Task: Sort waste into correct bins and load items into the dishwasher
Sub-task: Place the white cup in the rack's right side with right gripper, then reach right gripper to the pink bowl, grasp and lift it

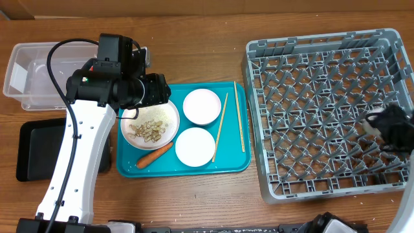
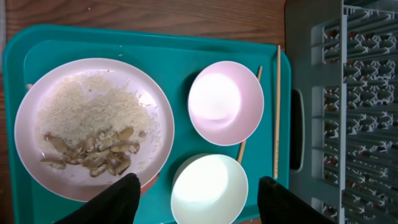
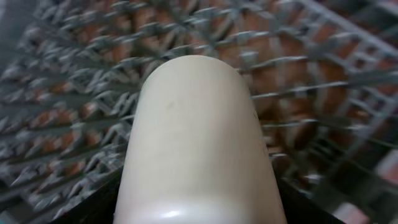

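left gripper [image 2: 198,185]: open, the two dark fingers well apart with nothing between them; it hangs over the far part of the teal tray, above the plate's side next to the pink bowl.
right gripper [image 3: 199,200]: closed on the cup, a finger pressed against each side of it, over the right part of the rack.
cup [image 3: 199,130]: white and smooth, held in the right gripper above the rack's pegs; it fills most of the right wrist view, and whether it touches the rack cannot be told.
rack [image 1: 253,116]: big grey square grid of pegs, on the table just right of the teal tray.
plate [image 2: 25,143]: round, on the left half of the teal tray, partly under the left arm in the overhead view.
rice [image 2: 81,112]: spread over the middle of the plate.
scraps [image 2: 93,152]: beige bits heaped on the plate beside the rice.
carrot [image 1: 154,155]: orange, lying on the teal tray against the plate's edge.
pink bowl [image 2: 225,102]: upright on the teal tray.
white bowl [image 2: 208,190]: upright, just beside the pink bowl.
chopsticks [image 1: 239,116]: two, lying apart on the tray's right side, one slanted and touching the bowls.
teal tray [image 1: 226,165]: centre of the table.
clear tub [image 1: 39,45]: far left.
black tray [image 1: 32,152]: in front of the tub, partly under the left arm.
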Robot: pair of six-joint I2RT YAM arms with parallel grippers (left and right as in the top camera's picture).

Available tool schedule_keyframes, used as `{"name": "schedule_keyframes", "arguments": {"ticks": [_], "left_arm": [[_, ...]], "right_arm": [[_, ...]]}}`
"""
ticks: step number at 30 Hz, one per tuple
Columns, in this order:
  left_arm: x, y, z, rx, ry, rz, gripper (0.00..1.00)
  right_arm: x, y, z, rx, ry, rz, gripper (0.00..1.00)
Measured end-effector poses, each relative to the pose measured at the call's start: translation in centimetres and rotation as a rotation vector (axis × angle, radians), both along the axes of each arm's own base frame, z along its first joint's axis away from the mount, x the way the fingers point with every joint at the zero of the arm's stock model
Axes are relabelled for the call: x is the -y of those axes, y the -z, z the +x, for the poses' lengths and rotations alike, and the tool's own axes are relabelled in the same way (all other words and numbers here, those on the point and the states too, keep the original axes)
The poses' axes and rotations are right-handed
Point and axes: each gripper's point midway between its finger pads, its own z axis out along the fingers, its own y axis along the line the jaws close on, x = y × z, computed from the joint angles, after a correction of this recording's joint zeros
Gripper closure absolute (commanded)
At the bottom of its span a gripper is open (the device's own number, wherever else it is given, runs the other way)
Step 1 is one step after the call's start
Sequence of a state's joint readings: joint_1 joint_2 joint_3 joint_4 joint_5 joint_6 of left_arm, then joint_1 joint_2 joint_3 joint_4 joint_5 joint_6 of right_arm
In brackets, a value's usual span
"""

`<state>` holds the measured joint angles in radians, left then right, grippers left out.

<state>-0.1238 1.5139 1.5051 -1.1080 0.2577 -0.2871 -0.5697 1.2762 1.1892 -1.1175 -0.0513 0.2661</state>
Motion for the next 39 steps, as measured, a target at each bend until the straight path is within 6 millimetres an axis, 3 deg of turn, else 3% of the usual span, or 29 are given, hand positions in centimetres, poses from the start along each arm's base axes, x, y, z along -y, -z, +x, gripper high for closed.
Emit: {"name": "schedule_keyframes", "arguments": {"ticks": [5, 10, 12, 16, 18, 29, 33, 35, 36, 38, 39], "left_arm": [[-0.2, 0.1, -0.1, -0.002, -0.003, 0.013, 0.36], [-0.2, 0.1, -0.1, -0.005, -0.003, 0.014, 0.36], [-0.3, 0.1, -0.1, -0.005, -0.005, 0.016, 0.36], [-0.3, 0.2, -0.2, -0.01, -0.005, 0.017, 0.31], [-0.3, 0.2, -0.2, -0.012, -0.004, 0.017, 0.27], [-0.5, 0.6, -1.0, -0.043, -0.004, 0.029, 0.1], [-1.0, 0.9, -1.6, -0.074, -0.013, 0.055, 0.07], [-1.5, 1.2, -2.0, -0.091, -0.024, 0.084, 0.05], [-2.0, 1.4, -2.3, -0.107, -0.034, 0.111, 0.03], [-2.6, 1.7, -2.7, -0.125, -0.047, 0.144, 0.0], [-3.1, 1.9, -3.1, -0.144, -0.061, 0.166, 0.0]], "right_arm": [[2.1, 0.8, -1.8, -0.084, 0.114, -0.048, 0.64], [2.2, 3.0, -2.5, -0.19, 0.131, -0.012, 0.62], [2.1, 3.9, -2.7, -0.225, 0.132, 0.01, 0.57], [1.8, 5.2, -2.8, -0.275, 0.132, 0.051, 0.26], [1.7, 5.6, -2.8, -0.291, 0.13, 0.063, 0.2], [0.6, 5.9, -1.7, -0.248, 0.095, 0.14, 0.2], [-1.3, 3.7, 0.9, -0.149, -0.047, 0.196, 0.21], [-3.4, 0.5, 4.1, -0.038, -0.205, 0.187, 0.19], [-5.5, -1.6, 6.1, 0.032, -0.319, 0.179, 0.19], [-8.6, -3.4, 8.0, 0.096, -0.45, 0.162, 0.18], [-11.0, -4.4, 9.2, 0.136, -0.544, 0.15, 0.18]]}}
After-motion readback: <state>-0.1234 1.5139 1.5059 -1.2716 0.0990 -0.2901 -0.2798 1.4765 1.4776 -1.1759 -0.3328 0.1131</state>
